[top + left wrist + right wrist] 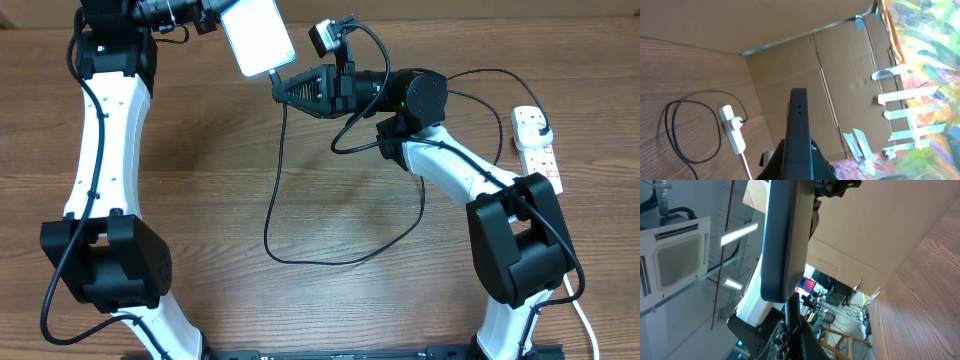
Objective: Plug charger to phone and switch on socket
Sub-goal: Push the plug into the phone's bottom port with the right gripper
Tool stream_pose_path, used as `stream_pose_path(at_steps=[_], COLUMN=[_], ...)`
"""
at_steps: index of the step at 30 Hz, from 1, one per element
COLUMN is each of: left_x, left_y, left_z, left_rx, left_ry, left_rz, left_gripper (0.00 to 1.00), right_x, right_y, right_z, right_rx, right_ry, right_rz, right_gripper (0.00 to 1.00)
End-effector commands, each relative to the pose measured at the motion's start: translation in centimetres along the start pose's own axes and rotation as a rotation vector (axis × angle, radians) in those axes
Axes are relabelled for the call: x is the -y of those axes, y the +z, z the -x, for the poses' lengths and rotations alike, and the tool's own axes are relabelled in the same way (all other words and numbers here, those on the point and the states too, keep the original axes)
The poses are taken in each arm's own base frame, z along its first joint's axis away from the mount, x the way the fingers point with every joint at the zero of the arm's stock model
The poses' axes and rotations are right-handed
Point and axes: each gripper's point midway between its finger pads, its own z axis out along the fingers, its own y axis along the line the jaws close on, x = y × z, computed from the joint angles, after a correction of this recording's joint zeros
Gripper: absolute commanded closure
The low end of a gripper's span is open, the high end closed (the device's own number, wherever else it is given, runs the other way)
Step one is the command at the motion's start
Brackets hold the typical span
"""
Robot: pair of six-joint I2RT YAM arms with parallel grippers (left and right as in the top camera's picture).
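The phone (258, 35) is held up off the desk (200, 180) near its far edge, bright screen facing the overhead camera, with the left gripper (222, 22) clamped on its upper end. The right gripper (280, 88) is pinched narrow on the connector tip (273, 77) of the charger cable (272, 200), which touches the phone's lower end. Whether it is fully seated cannot be told. The cable drops from there, loops across the middle of the desk and runs to the power strip (537, 150) by the right edge, where its white plug (537, 125) sits in one outlet. The overhead view shows tip and phone meeting end to end. The left wrist view shows the phone edge-on as a dark slab, with the strip and a cardboard wall (840, 65) beyond.
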Motion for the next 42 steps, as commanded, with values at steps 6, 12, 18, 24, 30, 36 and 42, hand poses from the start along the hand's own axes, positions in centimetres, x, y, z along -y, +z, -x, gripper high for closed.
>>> stream_pose_path(at_steps=[6,12,18,24,30,36,42], left_x=[0.7,0.8,1.0,1.1,1.1,1.2,1.3], left_y=[0.4,0.8,1.2,1.3,1.3,1.3,1.3], left_z=[-0.6,-1.0,-1.4,-1.8,-1.9,-2.2,-2.3], left_rx=[-0.032,-0.046,-0.063,-0.084,-0.091,-0.106,-0.111], left_ry=[0.019,0.07,0.078,0.091,0.096,0.096,0.1], left_rz=[-0.016,-0.022,-0.029,-0.038,-0.041,-0.046,-0.049], left_gripper=[0.96,0.95,0.96,0.96,0.96,0.96,0.96], right_x=[-1.7,-1.7,-1.8,-1.8,-1.8,-1.8,-1.5], right_y=[-0.3,-0.4,-0.4,-0.4,-0.4,-0.4,-0.5], right_z=[1.5,1.6,1.9,2.1,2.1,2.3,2.7], right_rx=[0.061,0.068,0.087,0.094,0.097,0.107,0.126], right_ry=[-0.039,-0.039,-0.06,-0.06,-0.06,-0.058,-0.038], right_rz=[0.019,0.021,0.024,0.026,0.026,0.027,0.02], right_gripper=[0.96,0.96,0.96,0.96,0.96,0.96,0.96])
